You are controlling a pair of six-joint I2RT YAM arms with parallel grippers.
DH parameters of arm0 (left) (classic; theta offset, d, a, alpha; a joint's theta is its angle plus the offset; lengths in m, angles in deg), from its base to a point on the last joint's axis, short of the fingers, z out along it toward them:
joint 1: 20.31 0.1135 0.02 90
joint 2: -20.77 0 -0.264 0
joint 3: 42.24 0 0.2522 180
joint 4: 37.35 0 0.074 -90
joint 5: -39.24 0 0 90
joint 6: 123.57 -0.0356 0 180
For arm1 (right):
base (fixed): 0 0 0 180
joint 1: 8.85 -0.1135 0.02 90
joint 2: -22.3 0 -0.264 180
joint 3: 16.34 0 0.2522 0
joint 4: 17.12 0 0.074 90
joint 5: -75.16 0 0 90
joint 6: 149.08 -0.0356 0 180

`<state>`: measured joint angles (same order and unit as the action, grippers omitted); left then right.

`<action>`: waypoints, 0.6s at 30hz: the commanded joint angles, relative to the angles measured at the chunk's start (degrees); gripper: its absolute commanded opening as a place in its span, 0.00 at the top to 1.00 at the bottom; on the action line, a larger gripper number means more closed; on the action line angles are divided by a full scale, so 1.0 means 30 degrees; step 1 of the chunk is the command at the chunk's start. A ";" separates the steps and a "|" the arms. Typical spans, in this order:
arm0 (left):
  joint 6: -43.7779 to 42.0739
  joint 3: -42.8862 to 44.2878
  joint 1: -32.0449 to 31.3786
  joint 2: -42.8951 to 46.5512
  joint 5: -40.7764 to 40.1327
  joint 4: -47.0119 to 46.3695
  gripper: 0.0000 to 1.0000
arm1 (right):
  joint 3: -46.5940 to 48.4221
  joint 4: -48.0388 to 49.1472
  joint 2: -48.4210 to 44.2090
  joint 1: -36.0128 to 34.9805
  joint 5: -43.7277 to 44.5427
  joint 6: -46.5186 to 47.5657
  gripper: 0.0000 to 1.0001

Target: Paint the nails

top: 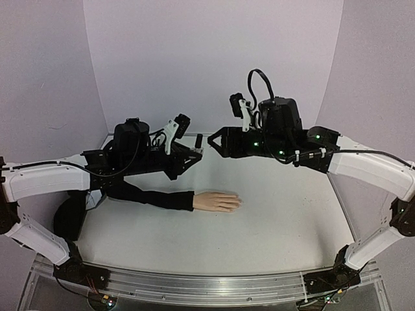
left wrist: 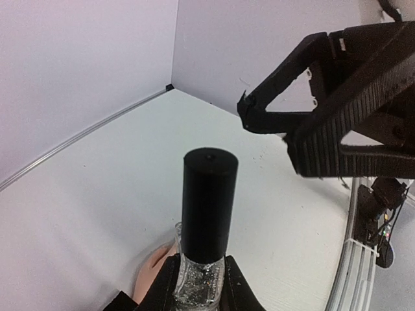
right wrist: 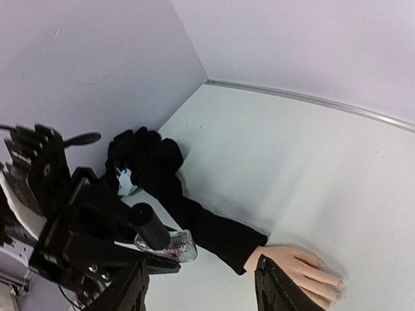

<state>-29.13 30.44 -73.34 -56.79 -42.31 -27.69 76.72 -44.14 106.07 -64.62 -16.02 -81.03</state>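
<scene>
A pale mannequin hand (top: 217, 201) lies palm down on the white table, at the end of a long black sleeve (top: 155, 196). Its fingertips (right wrist: 332, 285) show in the right wrist view, but the nails are too small to make out. My left gripper (left wrist: 202, 275) is shut on the glittery glass body of a polish bottle (left wrist: 201, 282), whose black cap (left wrist: 209, 197) points up. Above the table's back middle, my right gripper (top: 211, 140) faces the left gripper (top: 194, 153) tip to tip. The right gripper (right wrist: 201, 293) is open, holds nothing, and sits a short way from the cap (right wrist: 150, 227).
The sleeve ends in a bunched black heap (top: 68, 217) at the table's left edge, also visible as a dark heap (right wrist: 144, 154) by the wall. Purple walls close in the back and both sides. An aluminium rail (top: 194, 285) runs along the near edge.
</scene>
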 commanded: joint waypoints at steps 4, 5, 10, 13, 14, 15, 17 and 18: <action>0.0774 0.0868 -0.0266 -0.0119 -0.2053 -0.2483 1.00 | 0.3552 -0.1125 0.1992 -0.0746 0.3018 -0.2830 0.46; 0.0779 0.0912 -0.0293 -0.0196 -0.2099 -0.2476 1.00 | 0.3931 -0.1400 0.2419 -0.0783 0.2959 -0.2873 0.48; 0.0791 0.1142 -0.0379 -0.0539 -0.2178 -0.2393 1.00 | 0.5409 -0.1911 0.3645 -0.1084 0.2838 -0.2551 0.51; 0.0754 0.1259 -0.0425 -0.0686 -0.2137 -0.2306 1.00 | 0.6121 -0.2296 0.4233 -0.1177 0.2875 -0.2364 0.53; 0.0747 0.1265 -0.0433 -0.0692 -0.2142 -0.2298 1.00 | 0.6328 -0.2474 0.4413 -0.1184 0.2877 -0.2321 0.55; 0.0747 0.1266 -0.0436 -0.0682 -0.2163 -0.2301 1.00 | 0.6501 -0.2618 0.4583 -0.1195 0.2873 -0.2285 0.57; 0.0772 0.1253 -0.0428 -0.0633 -0.2179 -0.2300 1.00 | 0.6626 -0.2795 0.4801 -0.1190 0.2854 -0.2227 0.65; 0.0806 0.1238 -0.0441 -0.0592 -0.2170 -0.2297 1.00 | 0.6575 -0.2815 0.4818 -0.1187 0.2792 -0.2189 0.67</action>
<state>-27.34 30.46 -74.37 -59.02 -47.97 -31.67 93.42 -51.20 119.76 -67.81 -8.68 -87.84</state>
